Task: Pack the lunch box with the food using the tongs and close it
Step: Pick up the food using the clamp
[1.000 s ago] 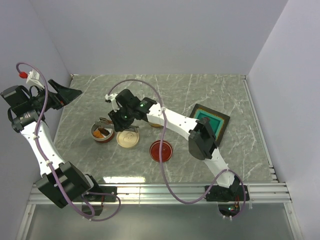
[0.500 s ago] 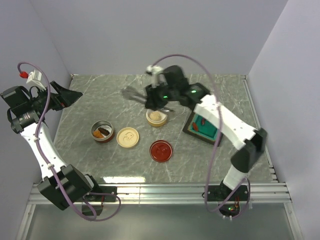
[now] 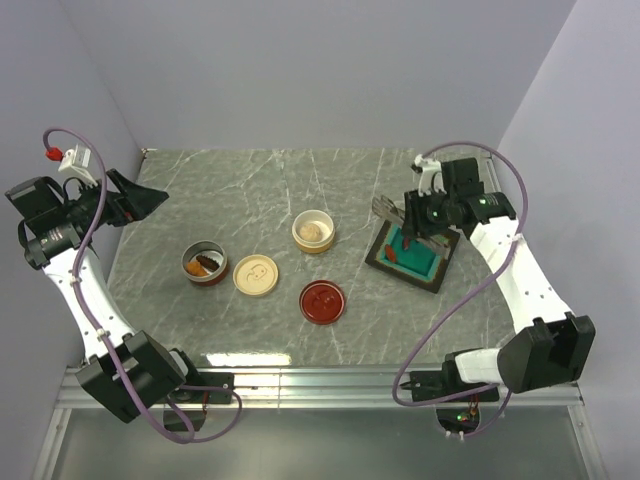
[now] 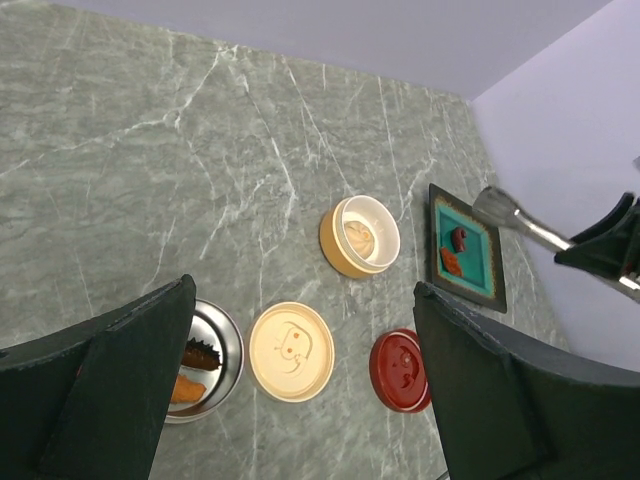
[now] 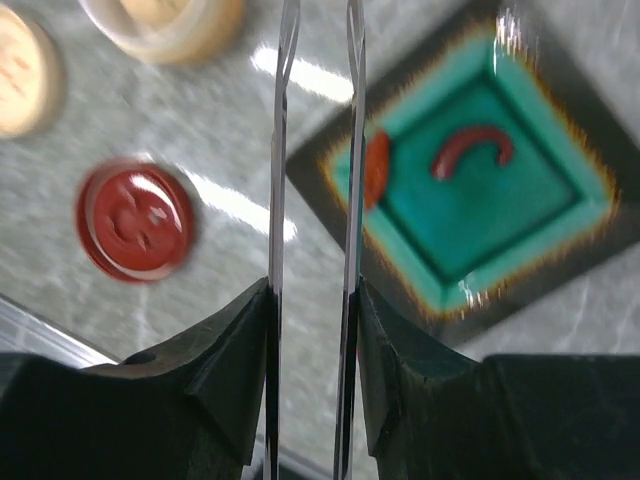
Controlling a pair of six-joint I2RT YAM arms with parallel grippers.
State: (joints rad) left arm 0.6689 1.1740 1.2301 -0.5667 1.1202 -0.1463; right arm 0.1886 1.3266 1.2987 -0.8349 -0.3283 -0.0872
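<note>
Two pieces of food (image 5: pixel 377 168) lie in the green lunch box (image 5: pixel 480 210); the right fingers (image 5: pixel 230 370) pinch the tongs (image 5: pixel 351 120) over its rim, the left fingers (image 4: pixel 110 390) spread wide above the table (image 4: pixel 150 150).

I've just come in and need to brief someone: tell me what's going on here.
The right gripper is shut on the tongs, holding them over the teal tray, where two pieces of food lie, one orange, one dark red. The left gripper hangs open and empty at the far left. On the table stand a metal tin with more pieces, a tan cup holding one, a cream lid and a red lid. Nothing is closed yet.
</note>
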